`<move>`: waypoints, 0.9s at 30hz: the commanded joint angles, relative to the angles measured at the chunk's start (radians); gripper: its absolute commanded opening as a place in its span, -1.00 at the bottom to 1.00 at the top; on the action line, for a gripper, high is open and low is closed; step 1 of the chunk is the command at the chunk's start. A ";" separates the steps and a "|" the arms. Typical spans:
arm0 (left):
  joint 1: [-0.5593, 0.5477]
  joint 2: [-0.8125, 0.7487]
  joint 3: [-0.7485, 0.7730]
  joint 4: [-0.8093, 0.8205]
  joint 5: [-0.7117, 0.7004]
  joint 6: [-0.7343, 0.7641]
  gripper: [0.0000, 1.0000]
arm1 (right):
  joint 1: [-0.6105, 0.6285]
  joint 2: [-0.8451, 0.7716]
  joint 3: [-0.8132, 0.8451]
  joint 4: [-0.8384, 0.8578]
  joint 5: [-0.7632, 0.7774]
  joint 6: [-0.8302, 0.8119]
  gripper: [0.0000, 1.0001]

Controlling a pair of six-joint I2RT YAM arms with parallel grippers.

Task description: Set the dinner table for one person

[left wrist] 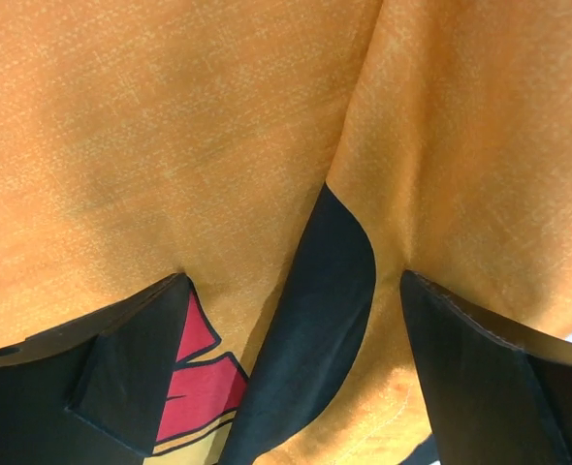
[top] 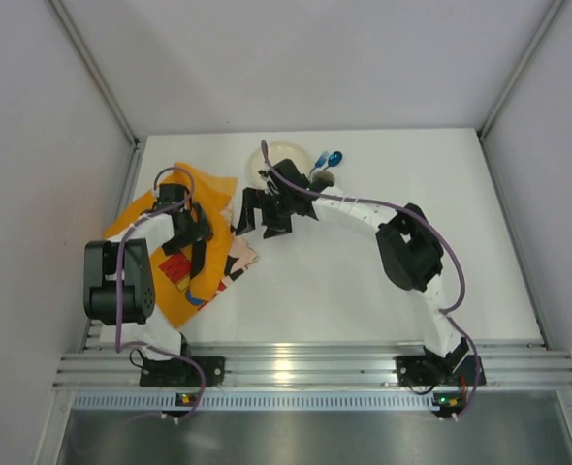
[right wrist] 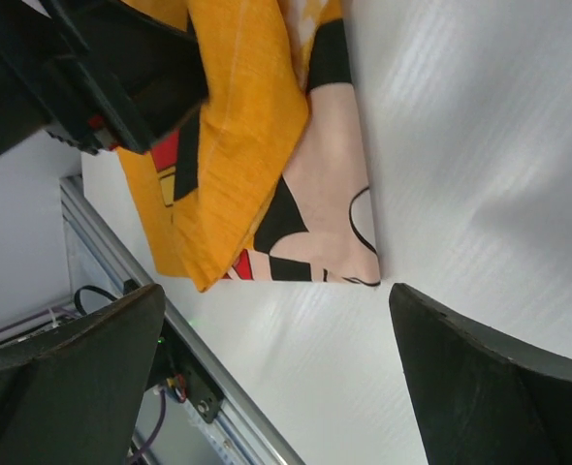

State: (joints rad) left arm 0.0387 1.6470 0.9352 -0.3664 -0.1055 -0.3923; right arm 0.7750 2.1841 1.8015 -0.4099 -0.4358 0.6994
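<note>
one aluminium rail (top: 315,366) runs nearest, edging the one large white matte dinner table (top: 364,310) that spreads under everything. two grippers in play. the left gripper (left wrist: 294,281) is down on the one rumpled orange cartoon-print cloth placemat (top: 208,184), jaws wide, straddling a raised fold. the right gripper (right wrist: 276,291) hovers just off the placemat's right corner, jaws wide and empty. beyond the placemat sits one cream round plate (top: 284,153). beside it is what looks like one small cup (top: 323,179) with one blue-tipped utensil (top: 334,157) in it.
</note>
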 commanded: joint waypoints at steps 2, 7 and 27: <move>-0.022 0.053 0.004 0.066 0.191 0.001 0.87 | -0.028 -0.090 -0.069 -0.006 0.002 -0.020 1.00; -0.155 0.033 0.010 0.064 0.161 -0.057 0.87 | -0.028 -0.153 -0.157 -0.009 0.020 -0.029 0.99; -0.221 -0.297 0.108 -0.312 -0.051 -0.163 0.96 | 0.047 -0.155 -0.188 -0.233 0.069 0.155 0.82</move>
State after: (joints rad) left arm -0.1974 1.4250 1.1233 -0.6033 -0.1390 -0.5228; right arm 0.8013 2.0415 1.6035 -0.5961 -0.3752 0.8043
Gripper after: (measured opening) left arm 0.983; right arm 0.922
